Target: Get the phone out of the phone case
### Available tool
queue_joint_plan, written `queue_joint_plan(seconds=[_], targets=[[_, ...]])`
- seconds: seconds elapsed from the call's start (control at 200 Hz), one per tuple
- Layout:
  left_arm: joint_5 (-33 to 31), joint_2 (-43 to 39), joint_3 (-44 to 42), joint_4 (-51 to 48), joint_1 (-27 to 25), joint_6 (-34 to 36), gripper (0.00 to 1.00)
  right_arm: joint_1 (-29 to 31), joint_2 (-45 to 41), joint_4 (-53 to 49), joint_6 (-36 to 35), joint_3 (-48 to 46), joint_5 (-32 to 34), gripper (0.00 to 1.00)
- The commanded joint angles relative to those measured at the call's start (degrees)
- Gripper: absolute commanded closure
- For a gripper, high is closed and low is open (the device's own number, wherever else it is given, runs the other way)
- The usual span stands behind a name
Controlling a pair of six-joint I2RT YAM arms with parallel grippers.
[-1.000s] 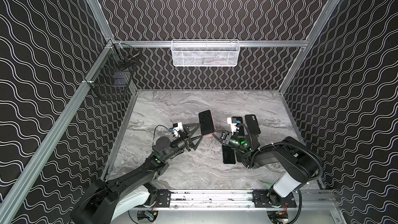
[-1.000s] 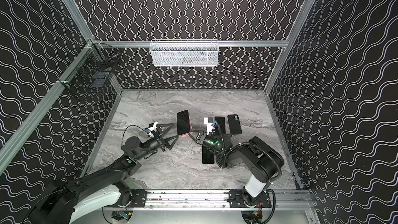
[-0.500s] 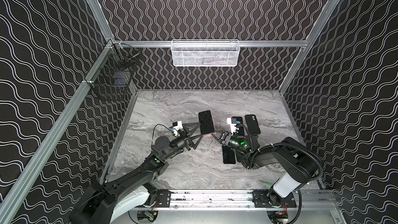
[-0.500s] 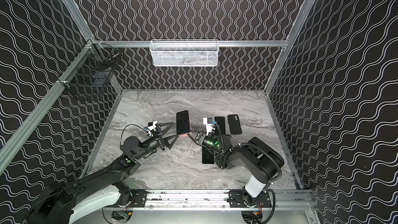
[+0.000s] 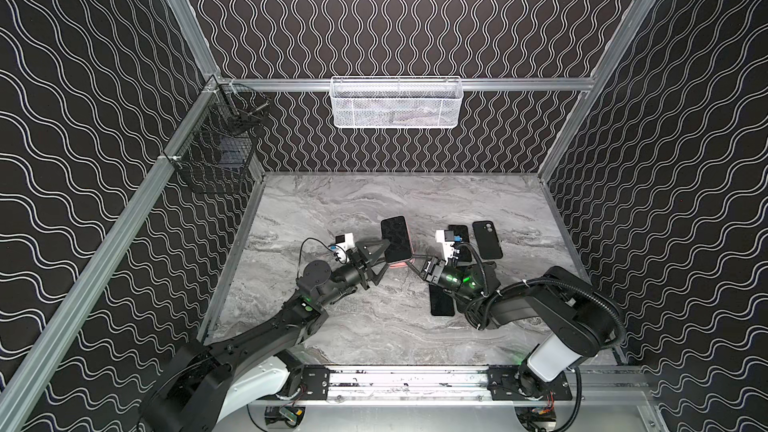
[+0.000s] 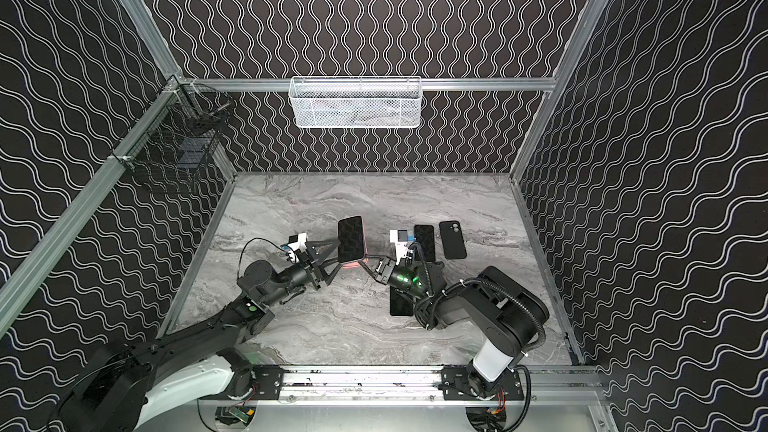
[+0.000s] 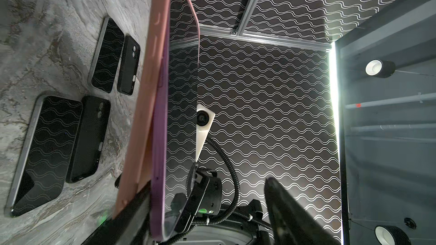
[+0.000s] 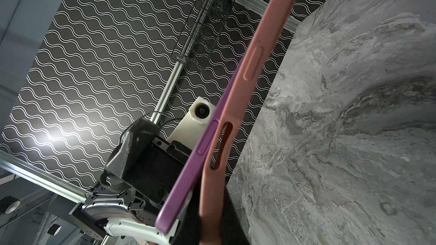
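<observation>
Left jaws narrowed from full spread, still open astride purple phone (image 8: 182, 185), one finger clear of screen. Right jaws clamped on pink case (image 8: 257, 50). Phone raised off bench (image 5: 332, 326), near end peeled out. Left grip looks imminent, then pull-out.

three phones in all: one purple phone (image 7: 159, 142) and two bare ones lying screen up on the table (image 5: 353, 205), a front phone (image 5: 440, 303) toward the front edge and a back phone (image 5: 462, 233) farther in. three cases: one pink case (image 7: 151, 67) around the purple phone, plus two black ones, a far black case (image 5: 487, 239) just beside the back phone and a near black case (image 7: 89, 137) just beside the front phone. two baskets hung on the walls, one white mesh basket (image 5: 396, 103) and one black wire basket (image 5: 216, 155). two arms were present, the left arm (image 5: 266, 334) and the right arm (image 5: 540, 305).
</observation>
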Motion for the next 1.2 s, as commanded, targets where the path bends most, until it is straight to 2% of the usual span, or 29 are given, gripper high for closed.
queue_joint_plan(seconds=[0.0,0.165,0.245,0.385,0.611,0.731,0.986,1.196], targets=[[-0.55,1.47,0.37,4.11,0.00,1.66,0.37,0.37,0.48,9.09,-0.06,0.04,-0.83,0.91],[-0.16,4.17,0.30,7.47,0.00,0.74,0.49,0.38,1.42,9.45,0.26,0.48,-0.92,0.91],[0.23,5.14,0.38,8.61,-0.02,0.56,0.59,0.37,1.66,9.25,0.20,0.57,-0.83,0.91],[1.29,7.40,0.74,11.49,0.00,0.09,0.80,0.38,1.90,8.79,0.12,1.09,-0.74,0.91],[2.57,11.80,1.47,17.13,0.04,-1.80,0.92,0.65,2.43,9.68,0.29,1.01,0.03,0.91],[2.57,11.41,1.62,16.19,-0.06,-1.40,1.00,0.68,2.12,9.28,-0.13,0.57,0.32,0.91],[2.44,3.64,4.13,4.98,-0.01,3.75,1.00,0.52,1.29,6.97,-1.61,-0.29,1.27,0.91],[2.83,-1.56,4.74,-0.04,0.00,4.04,1.00,-0.49,1.74,6.06,-2.35,-0.23,1.72,0.91]])
